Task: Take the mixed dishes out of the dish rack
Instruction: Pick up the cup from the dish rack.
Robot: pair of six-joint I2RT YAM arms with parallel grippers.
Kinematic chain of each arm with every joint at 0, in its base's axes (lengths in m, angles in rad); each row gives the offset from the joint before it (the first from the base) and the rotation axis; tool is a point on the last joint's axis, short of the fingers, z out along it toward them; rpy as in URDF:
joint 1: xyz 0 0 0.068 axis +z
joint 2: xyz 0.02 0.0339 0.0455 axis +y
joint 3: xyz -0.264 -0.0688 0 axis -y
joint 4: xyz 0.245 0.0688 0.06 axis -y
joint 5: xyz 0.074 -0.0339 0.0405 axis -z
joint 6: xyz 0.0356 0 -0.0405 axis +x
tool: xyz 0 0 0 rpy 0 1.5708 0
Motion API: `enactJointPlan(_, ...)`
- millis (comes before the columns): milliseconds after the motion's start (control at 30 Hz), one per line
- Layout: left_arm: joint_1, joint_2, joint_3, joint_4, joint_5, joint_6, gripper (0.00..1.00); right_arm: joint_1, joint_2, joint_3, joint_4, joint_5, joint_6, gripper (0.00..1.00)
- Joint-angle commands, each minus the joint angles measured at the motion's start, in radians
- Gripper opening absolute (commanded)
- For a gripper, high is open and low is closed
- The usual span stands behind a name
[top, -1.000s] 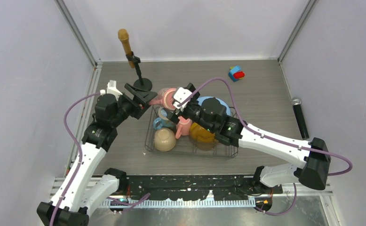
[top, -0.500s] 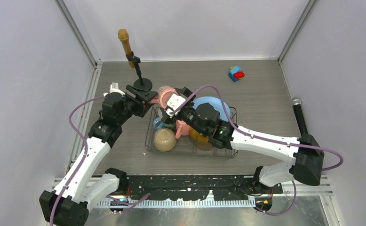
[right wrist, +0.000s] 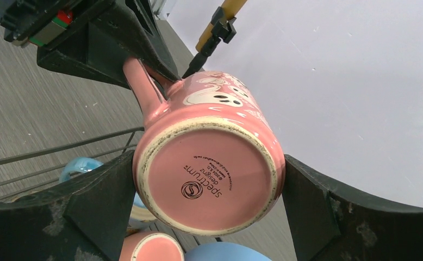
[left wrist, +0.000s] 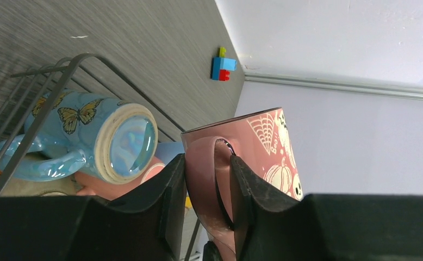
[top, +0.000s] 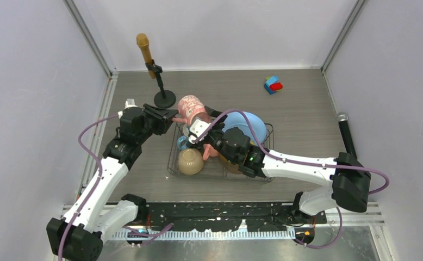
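The pink patterned mug (top: 192, 107) hangs on its side above the far left corner of the dish rack (top: 171, 163). My left gripper (top: 168, 115) is shut on its handle (left wrist: 223, 179). My right gripper (top: 198, 129) is open, its fingers flanking the mug's base (right wrist: 209, 168); I cannot tell whether they touch it. In the rack are the blue butterfly mug (top: 183, 142), the beige bowl (top: 190, 161), a plain pink mug (top: 210, 151), the light-blue plate (top: 250, 124) and the yellow plate (top: 228, 160), mostly hidden under my right arm.
A black stand with a brown microphone (top: 157, 76) rises just behind the left gripper. A red-blue toy block (top: 273, 84) lies at the far right. A black microphone (top: 346, 133) lies along the right wall. Walls enclose three sides.
My right gripper has sunk slightly, its open fingers still flanking the base of the patterned mug. My left gripper has stayed at the mug's handle, and the mug has tipped slightly farther back.
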Motion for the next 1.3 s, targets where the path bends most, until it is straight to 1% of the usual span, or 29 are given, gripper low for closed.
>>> enactJointPlan(0, -0.016, 0.019, 0.004, 0.147, 0.064, -0.003, 0.11, 0.023, -0.034, 0.002, 0.195, -0.129, 0.092, 0.01)
enactJointPlan(33, -0.016, 0.027, 0.004, 0.159, 0.072, -0.009, 0.08, 0.024, -0.029, 0.000, 0.210, -0.135, 0.114, 0.01)
enactJointPlan(100, -0.016, 0.044, 0.004, 0.191, 0.096, -0.020, 0.06, 0.029, -0.011, -0.003, 0.232, -0.154, 0.141, 0.01)
enactJointPlan(200, -0.018, 0.060, -0.004, 0.248, 0.128, -0.047, 0.09, 0.047, 0.037, -0.007, 0.295, -0.162, 0.154, 0.01)
enactJointPlan(300, -0.018, 0.064, -0.041, 0.364, 0.162, -0.114, 0.09, 0.067, 0.093, -0.011, 0.366, -0.136, 0.155, 0.01)
enactJointPlan(367, -0.018, 0.060, -0.060, 0.409, 0.168, -0.145, 0.09, 0.077, 0.120, -0.014, 0.410, -0.122, 0.155, 0.01)
enactJointPlan(433, -0.018, 0.049, -0.057, 0.403, 0.167, -0.148, 0.09, 0.088, 0.139, -0.017, 0.436, -0.110, 0.146, 0.01)
enactJointPlan(533, -0.018, 0.033, -0.048, 0.390, 0.174, -0.147, 0.15, 0.105, 0.163, -0.006, 0.445, -0.080, 0.101, 0.01)
enactJointPlan(667, -0.018, 0.020, -0.049, 0.388, 0.174, -0.156, 0.16, 0.124, 0.194, 0.001, 0.476, -0.058, 0.070, 0.01)
enactJointPlan(800, -0.019, 0.025, -0.047, 0.411, 0.189, -0.171, 0.20, 0.137, 0.235, 0.022, 0.492, -0.052, 0.051, 0.01)
enactJointPlan(900, -0.019, 0.037, -0.034, 0.417, 0.216, -0.178, 0.26, 0.142, 0.263, 0.040, 0.518, -0.049, 0.024, 0.01)
enactJointPlan(967, -0.019, 0.046, -0.030, 0.425, 0.230, -0.180, 0.27, 0.143, 0.281, 0.049, 0.543, -0.047, 0.015, 0.01)
enactJointPlan(1000, -0.020, 0.048, -0.030, 0.426, 0.233, -0.181, 0.24, 0.142, 0.291, 0.053, 0.550, -0.047, 0.013, 0.01)
enactJointPlan(1033, -0.020, 0.051, -0.031, 0.426, 0.234, -0.183, 0.19, 0.143, 0.294, 0.059, 0.562, -0.046, 0.011, 0.01)
enactJointPlan(1067, -0.020, 0.051, -0.033, 0.424, 0.232, -0.183, 0.12, 0.143, 0.301, 0.063, 0.566, -0.047, 0.011, 0.01)
enactJointPlan(1100, -0.021, 0.051, -0.034, 0.421, 0.229, -0.182, 0.02, 0.144, 0.303, 0.065, 0.567, -0.048, 0.011, 0.01)
enactJointPlan(1133, -0.021, 0.048, -0.033, 0.413, 0.224, -0.180, 0.00, 0.144, 0.305, 0.064, 0.566, -0.048, 0.012, 0.01)
enactJointPlan(1233, -0.021, 0.032, -0.030, 0.399, 0.197, -0.143, 0.00, 0.145, 0.295, 0.044, 0.565, -0.045, 0.035, 0.02)
enactJointPlan(1267, -0.021, 0.025, -0.028, 0.399, 0.185, -0.118, 0.00, 0.145, 0.284, 0.036, 0.567, -0.035, 0.047, 0.10)
